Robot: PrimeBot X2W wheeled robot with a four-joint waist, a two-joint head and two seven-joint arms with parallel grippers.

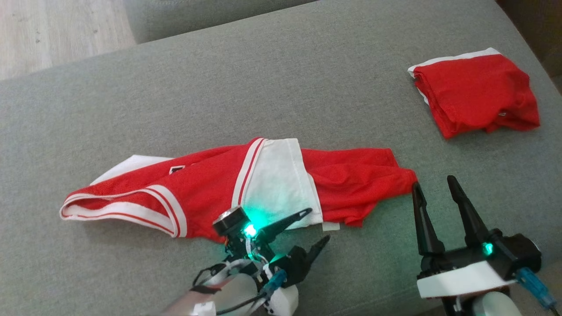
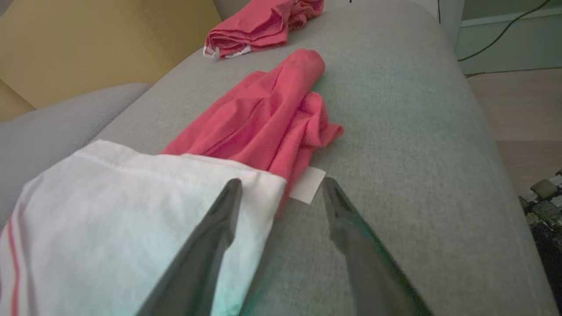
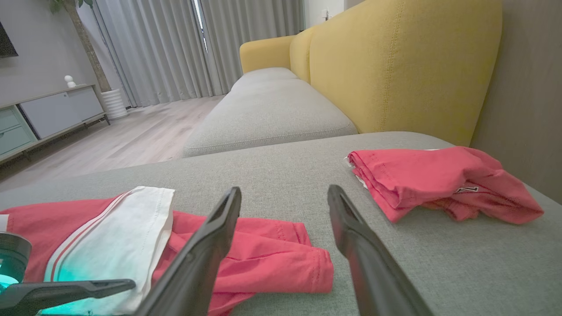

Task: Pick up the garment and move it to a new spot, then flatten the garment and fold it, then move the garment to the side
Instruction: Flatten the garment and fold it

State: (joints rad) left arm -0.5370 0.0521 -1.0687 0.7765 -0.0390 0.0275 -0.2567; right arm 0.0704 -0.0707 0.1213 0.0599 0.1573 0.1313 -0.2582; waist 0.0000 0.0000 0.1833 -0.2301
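Where the garment [image 1: 206, 188] ends, the left claw [image 1: 317, 226] gapes astride its edge.

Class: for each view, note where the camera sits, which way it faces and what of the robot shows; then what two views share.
Head view: on the head, facing forward and down at the cushion and red-and-white garment; left gripper and right gripper show, open.
Left wrist view: on the left wrist, facing along its fingers, over the garment toward the folded red garment.
Right wrist view: on the right wrist, facing across the cushion toward the yellow backrest; its fingers show.
Both wrist views share the folded red garment.
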